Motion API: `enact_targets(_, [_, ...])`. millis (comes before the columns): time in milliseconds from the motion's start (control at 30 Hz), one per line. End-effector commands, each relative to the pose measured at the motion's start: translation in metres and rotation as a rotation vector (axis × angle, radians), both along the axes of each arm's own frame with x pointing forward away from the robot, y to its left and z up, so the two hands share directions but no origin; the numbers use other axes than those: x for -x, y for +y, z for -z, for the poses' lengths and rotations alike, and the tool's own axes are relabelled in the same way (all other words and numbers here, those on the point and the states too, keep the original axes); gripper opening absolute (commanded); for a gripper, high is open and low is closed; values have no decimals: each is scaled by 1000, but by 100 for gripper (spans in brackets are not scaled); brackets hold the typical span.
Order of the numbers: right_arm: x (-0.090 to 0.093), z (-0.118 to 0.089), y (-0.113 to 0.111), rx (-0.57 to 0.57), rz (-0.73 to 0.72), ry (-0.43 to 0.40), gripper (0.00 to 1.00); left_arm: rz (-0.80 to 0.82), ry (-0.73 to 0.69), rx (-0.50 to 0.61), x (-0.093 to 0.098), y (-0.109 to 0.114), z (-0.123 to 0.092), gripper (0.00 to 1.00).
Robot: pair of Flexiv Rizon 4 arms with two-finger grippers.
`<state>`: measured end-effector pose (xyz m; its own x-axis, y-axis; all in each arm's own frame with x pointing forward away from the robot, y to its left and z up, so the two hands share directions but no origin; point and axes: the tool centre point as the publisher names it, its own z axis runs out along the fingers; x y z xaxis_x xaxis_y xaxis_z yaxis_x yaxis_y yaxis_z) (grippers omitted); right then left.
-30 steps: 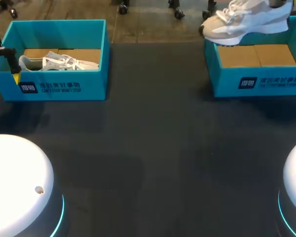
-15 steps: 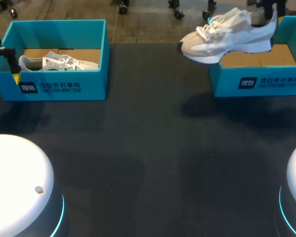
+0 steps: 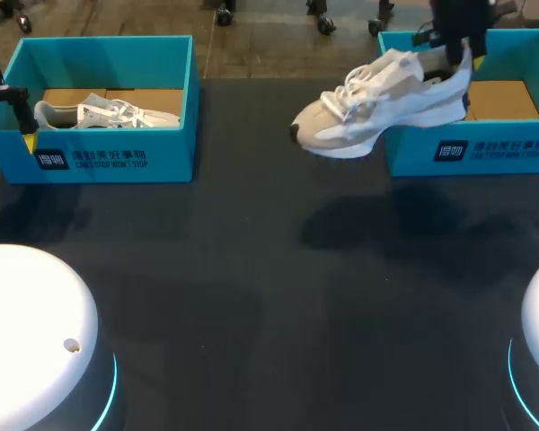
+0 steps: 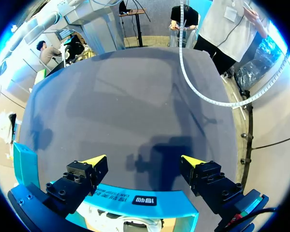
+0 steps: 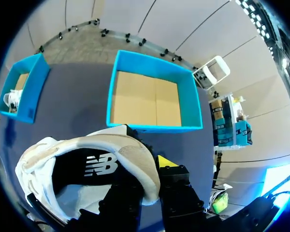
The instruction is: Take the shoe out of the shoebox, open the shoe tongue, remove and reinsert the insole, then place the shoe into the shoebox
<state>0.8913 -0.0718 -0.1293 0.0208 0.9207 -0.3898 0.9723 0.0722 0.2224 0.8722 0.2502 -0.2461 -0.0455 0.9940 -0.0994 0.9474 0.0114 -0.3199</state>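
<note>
A white and beige shoe [image 3: 377,106] hangs in the air just left of the right teal shoebox [image 3: 472,148], toe pointing left and tilted slightly down. My right gripper [image 3: 460,56] is shut on its heel collar. In the right wrist view the shoe [image 5: 82,159] has its heel rim pinched by the right gripper [image 5: 147,174], with the shoebox [image 5: 154,126] below, only bare cardboard inside. My left gripper [image 3: 24,121] stays by the front left corner of the left shoebox [image 3: 117,160]. Over that box's wall [image 4: 150,199] the left gripper [image 4: 144,162] is open and holds nothing.
The left shoebox contains another white shoe [image 3: 108,114], also seen far off in the right wrist view as the second shoe [image 5: 10,99]. A dark mat [image 3: 269,287] covers the table between the boxes. Two white arm bases [image 3: 31,332] stand at the near corners.
My right arm has carried the shoe left and down, from above the right shoebox out over the mat. The left arm has not moved.
</note>
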Motion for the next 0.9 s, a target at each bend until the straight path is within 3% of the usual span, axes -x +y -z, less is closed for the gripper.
enact_targets(33, [12, 2, 18, 9, -1, 12, 0, 0, -4, -2, 1, 0, 0, 100])
enact_targets(267, [33, 10, 49, 29, -44, 59, 0, 0, -4, -2, 1, 0, 0, 100])
enact_targets(367, [43, 14, 63, 31, -58, 39, 0, 0, -4, -2, 1, 0, 0, 100])
enact_targets(567, [53, 17, 91, 39, -126, 64, 0, 0, -4, -2, 1, 0, 0, 100])
enact_targets(900, [59, 21, 99, 8, -102, 93, 0, 0, -4, -2, 1, 0, 0, 100])
